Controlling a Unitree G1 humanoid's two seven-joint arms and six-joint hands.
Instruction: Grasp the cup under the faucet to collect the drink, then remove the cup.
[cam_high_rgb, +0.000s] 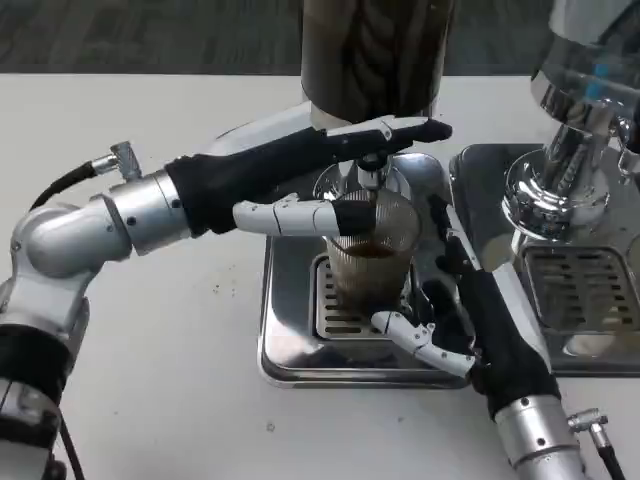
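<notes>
Both hands are open near the ribbed clear cup (370, 250) under the faucet (371, 172), left hand (300, 185) reaching over the top, right hand (455, 320) nearing it low down, so yanking it off the drip tray (290, 340) unevenly could easily slosh the drink.

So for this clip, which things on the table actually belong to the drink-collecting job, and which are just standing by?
Part of the job:
- ribbed cup, dark drink inside, on the drip tray
- faucet above the cup
- left hand, at the faucet above the cup
- right hand, open beside the cup low down

Standing by:
- second chrome dispenser with its own tray, on the right
- white table
</notes>
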